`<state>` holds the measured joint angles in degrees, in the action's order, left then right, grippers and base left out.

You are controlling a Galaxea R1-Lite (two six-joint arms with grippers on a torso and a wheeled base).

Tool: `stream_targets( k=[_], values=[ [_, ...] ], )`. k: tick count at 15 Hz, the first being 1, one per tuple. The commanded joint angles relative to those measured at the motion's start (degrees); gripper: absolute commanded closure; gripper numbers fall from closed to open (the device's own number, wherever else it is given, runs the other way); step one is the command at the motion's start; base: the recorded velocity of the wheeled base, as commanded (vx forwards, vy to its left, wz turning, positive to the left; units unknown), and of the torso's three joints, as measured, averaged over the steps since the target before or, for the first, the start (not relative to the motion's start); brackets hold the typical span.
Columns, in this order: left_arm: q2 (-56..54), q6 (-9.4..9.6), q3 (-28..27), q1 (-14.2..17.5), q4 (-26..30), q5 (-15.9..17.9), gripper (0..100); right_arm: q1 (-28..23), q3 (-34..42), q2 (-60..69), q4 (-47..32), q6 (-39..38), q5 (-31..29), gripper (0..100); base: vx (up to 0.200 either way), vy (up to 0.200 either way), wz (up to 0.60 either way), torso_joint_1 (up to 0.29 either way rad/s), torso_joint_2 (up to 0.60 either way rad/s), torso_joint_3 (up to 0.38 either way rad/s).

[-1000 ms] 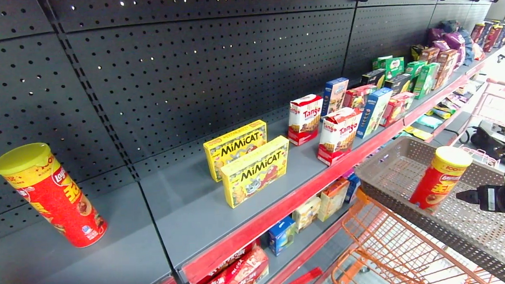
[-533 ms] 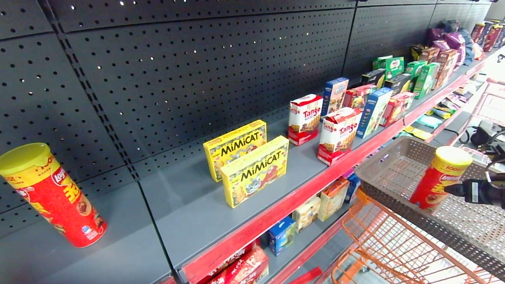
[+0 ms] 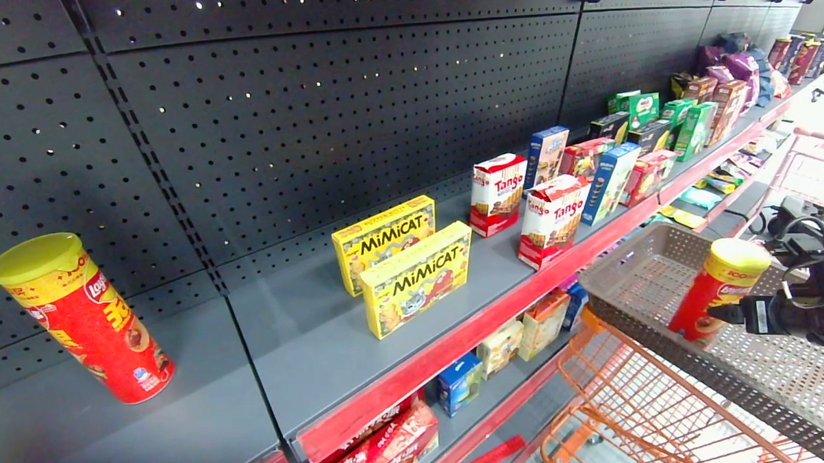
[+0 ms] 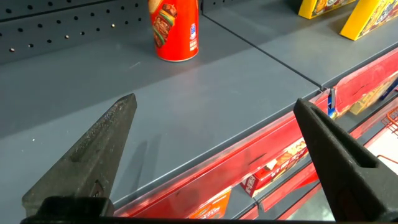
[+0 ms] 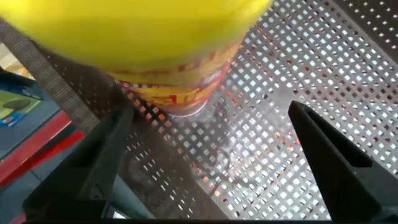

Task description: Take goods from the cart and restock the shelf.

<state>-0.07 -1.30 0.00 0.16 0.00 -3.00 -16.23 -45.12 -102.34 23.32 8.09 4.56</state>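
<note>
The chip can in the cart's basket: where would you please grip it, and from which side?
I would grip the chip can around its round body at mid-height, coming level from the robot's right, where the open right tool is. It stands upright in the basket, that side clear.

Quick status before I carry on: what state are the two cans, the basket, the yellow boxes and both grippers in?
basket: sitting on the cart, holding one can.
can in basket: upright, lid on, not gripped.
can on shelf: upright, lid on.
yellow boxes: standing, one behind the other.
right gripper: open, close to the can in basket.
left gripper: open, empty, over the shelf.
</note>
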Motion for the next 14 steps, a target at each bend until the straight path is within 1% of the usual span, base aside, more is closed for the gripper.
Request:
stream_targets(
  k=[1,2,3,4,7,11,12,13,14],
  values=[
    [0.1,-0.01,0.0,0.0,0.0,0.0,0,0.2,-1.1,-1.5,0.1,0.0,0.2,0,0.000,0.000,0.00,0.000,0.00,0.000],
    [0.1,-0.01,0.0,0.0,0.0,0.0,0,0.2,-1.1,-1.5,0.1,0.0,0.2,0,0.000,0.000,0.00,0.000,0.00,0.000],
    [0.1,-0.01,0.0,0.0,0.0,0.0,0,1.0,-2.4,-2.8,0.5,0.1,2.1,0,0.000,0.000,0.00,0.000,0.00,0.000],
    [0.1,-0.01,-0.1,0.0,0.0,0.0,0,1.1,-2.9,-3.7,1.6,0.5,2.8,0,0.000,0.000,0.00,0.000,0.00,0.000],
    [0.1,-0.01,0.0,0.0,0.0,0.0,0,2.4,-4.7,-7.3,7.4,1.5,3.5,0,0.000,0.000,0.00,0.000,0.00,0.000],
    [0.1,-0.01,0.0,0.0,0.0,0.0,0,4.8,-13.7,-15.6,8.8,2.9,5.8,0,0.000,0.000,0.00,0.000,0.00,0.000],
    [0.1,-0.01,0.0,0.0,0.0,0.0,0,5.5,-16.1,-18.2,9.7,3.0,8.5,0,0.000,0.000,0.00,0.000,0.00,0.000],
    [0.1,-0.01,0.0,0.0,0.0,0.0,0,5.9,-17.2,-19.5,9.6,3.2,10.9,100,0.000,0.000,0.00,0.000,0.00,0.000],
    [0.1,-0.01,0.0,0.0,0.0,0.0,0,6.1,-17.7,-19.8,9.8,4.4,11.0,100,0.000,0.000,0.00,0.000,0.00,0.000]
  ],
)
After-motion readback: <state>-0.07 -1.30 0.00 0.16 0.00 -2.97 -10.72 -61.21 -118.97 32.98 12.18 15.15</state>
